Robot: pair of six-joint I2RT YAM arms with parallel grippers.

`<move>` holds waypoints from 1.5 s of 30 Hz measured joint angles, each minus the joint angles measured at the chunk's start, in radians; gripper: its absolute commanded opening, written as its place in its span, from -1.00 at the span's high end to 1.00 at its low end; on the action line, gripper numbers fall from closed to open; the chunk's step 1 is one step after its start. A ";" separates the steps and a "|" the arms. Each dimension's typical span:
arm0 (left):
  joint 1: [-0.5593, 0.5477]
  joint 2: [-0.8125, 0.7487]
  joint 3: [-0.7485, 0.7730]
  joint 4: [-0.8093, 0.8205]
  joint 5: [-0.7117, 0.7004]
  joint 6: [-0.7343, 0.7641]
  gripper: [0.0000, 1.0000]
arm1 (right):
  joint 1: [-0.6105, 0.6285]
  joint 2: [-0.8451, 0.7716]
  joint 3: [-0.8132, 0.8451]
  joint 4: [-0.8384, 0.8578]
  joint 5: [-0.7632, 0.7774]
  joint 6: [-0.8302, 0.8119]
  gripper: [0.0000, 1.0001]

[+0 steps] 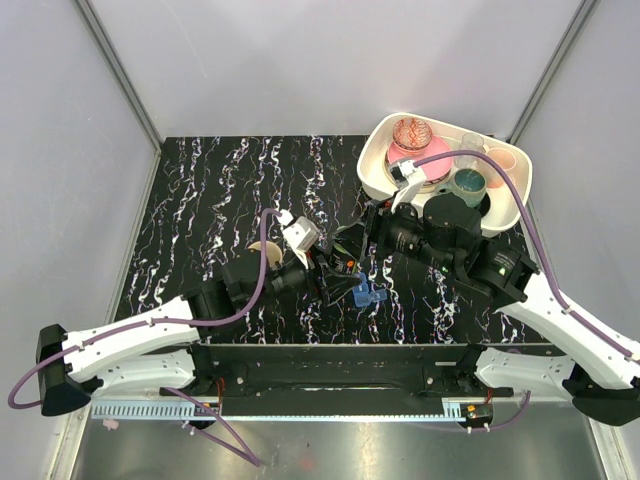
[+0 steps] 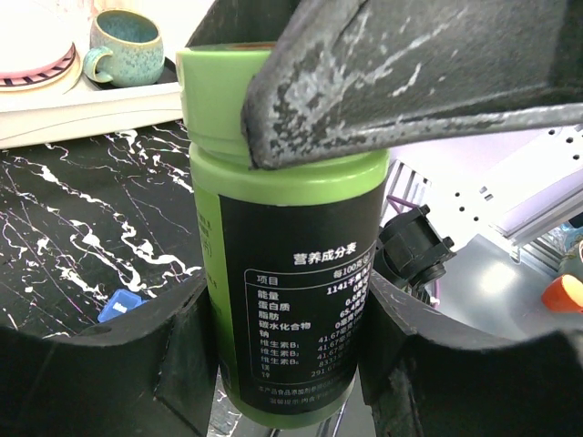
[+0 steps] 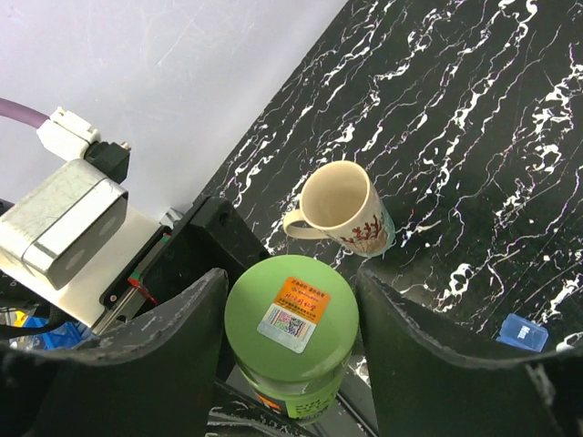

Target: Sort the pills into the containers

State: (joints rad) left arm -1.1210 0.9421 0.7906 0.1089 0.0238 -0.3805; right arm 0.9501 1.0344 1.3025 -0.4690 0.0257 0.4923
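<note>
Meeting over the middle of the black, white-veined marble-look tabletop, nearer its near edge, both arms share one object. The left gripper is clenched on the lower body of a green plastic cylinder bottle with a glossy black printed label, dark fingers pressed to either side. The right gripper flanks the bottle's smooth round green lid bearing an orange sticker. Its scuffed grey-black fingers are closed against the lid rim, one lying across the lid in the left wrist view. The bottle is held tilted.

The small blue translucent plastic pill box lies flat on the tabletop just nearside and right of the two grippers, close to the near edge and apart from the bottle. Its lid state cannot be told.

Edges and room: open tabletop runs widest from the left edge to the far edge. Tight ground lies in the middle, where arms, cables and bottle crowd together.

- A beige glazed ceramic mug with a red motif sits left of the grippers, mouth open toward the right wrist camera.
- A cream rounded-corner plastic tray fills the far right corner, overhanging the right edge. It holds crockery, including a speckled teal ceramic mug.
</note>
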 measured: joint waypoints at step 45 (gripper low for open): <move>-0.010 0.002 0.008 0.247 0.497 0.012 1.00 | -0.002 -0.159 -0.032 0.162 -0.552 -0.212 1.00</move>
State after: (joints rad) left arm -1.1305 0.9443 0.7982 0.3557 0.5209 -0.3687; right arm 0.9482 0.8749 1.2701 -0.3073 -0.5262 0.2802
